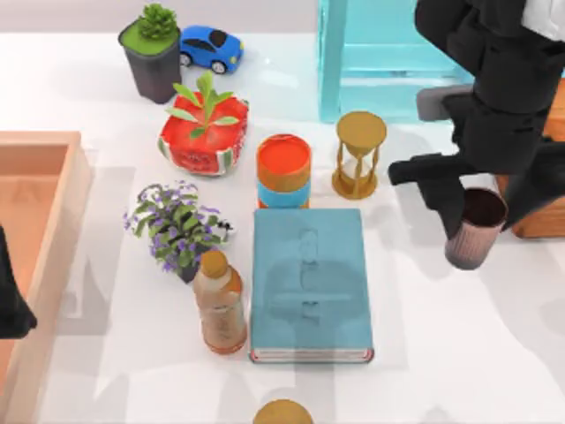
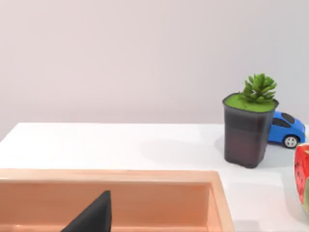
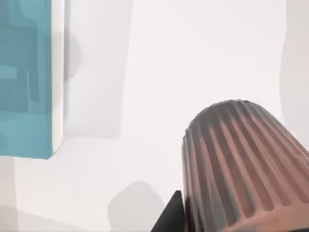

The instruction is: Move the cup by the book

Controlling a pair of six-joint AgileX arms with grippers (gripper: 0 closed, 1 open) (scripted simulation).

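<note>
The cup, a ribbed copper-brown tumbler with a dark inside, hangs tilted above the table at the right. My right gripper is shut on its rim. In the right wrist view the cup looms close, with one black fingertip against its side. The light-blue book lies flat at the table's middle, a gap to the left of the cup; its white page edge is visible from the right wrist. My left gripper is parked at the far left over the wooden tray.
An hourglass and an orange-topped cylinder stand just behind the book. A bottle and a purple-flowered plant stand to its left. A wooden tray lies at the left, a turquoise shelf at the back, a wooden box at the right.
</note>
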